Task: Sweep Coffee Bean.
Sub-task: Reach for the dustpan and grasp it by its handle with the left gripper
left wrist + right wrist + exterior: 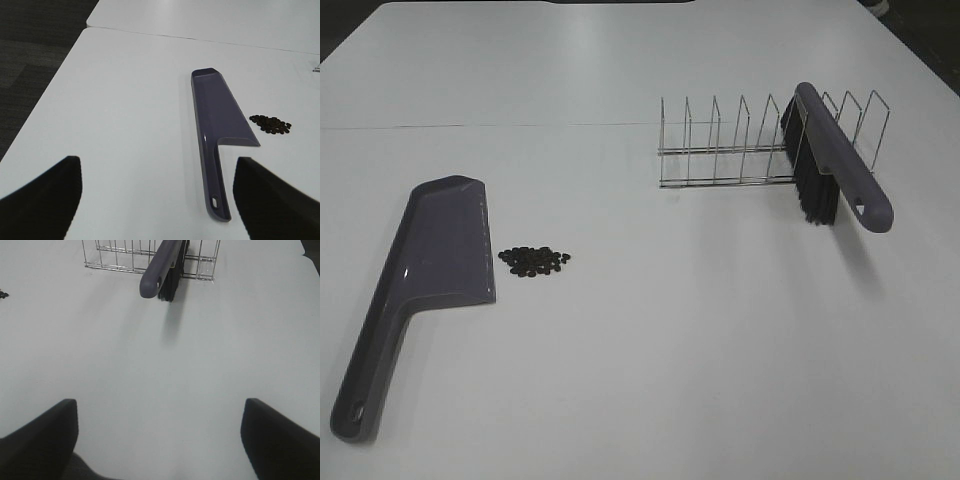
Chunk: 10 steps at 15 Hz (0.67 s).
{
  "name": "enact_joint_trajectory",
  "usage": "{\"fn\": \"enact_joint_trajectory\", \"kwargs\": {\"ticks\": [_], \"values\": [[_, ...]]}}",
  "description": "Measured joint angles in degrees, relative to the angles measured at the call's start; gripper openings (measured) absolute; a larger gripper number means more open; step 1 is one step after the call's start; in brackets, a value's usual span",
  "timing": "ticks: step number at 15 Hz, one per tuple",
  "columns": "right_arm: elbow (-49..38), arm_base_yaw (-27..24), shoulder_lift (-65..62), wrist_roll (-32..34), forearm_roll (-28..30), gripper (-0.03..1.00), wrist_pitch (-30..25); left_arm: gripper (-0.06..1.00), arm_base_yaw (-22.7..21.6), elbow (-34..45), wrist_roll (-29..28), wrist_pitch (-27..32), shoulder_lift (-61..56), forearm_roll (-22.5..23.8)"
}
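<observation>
A small cluster of dark coffee beans lies on the white table, just right of a purple dustpan lying flat. Both also show in the left wrist view: the beans and the dustpan. A purple brush with black bristles rests in a wire rack at the right; it also shows in the right wrist view. My left gripper is open and empty, back from the dustpan's handle. My right gripper is open and empty, well back from the brush. Neither gripper shows in the exterior view.
The white table is made of two tops with a seam across the back. Dark floor lies beyond the table's left edge. The wire rack has several upright dividers.
</observation>
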<state>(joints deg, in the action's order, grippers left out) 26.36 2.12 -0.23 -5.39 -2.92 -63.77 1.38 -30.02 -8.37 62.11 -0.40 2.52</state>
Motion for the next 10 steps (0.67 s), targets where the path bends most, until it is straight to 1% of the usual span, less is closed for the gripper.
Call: {"fn": "enact_joint_trajectory", "kwargs": {"ticks": [10], "values": [[0.0, 0.0, 0.0, 0.0, 0.0, 0.76, 0.0, 0.76, 0.0, 0.0, 0.0, 0.0, 0.0, -0.6]]}}
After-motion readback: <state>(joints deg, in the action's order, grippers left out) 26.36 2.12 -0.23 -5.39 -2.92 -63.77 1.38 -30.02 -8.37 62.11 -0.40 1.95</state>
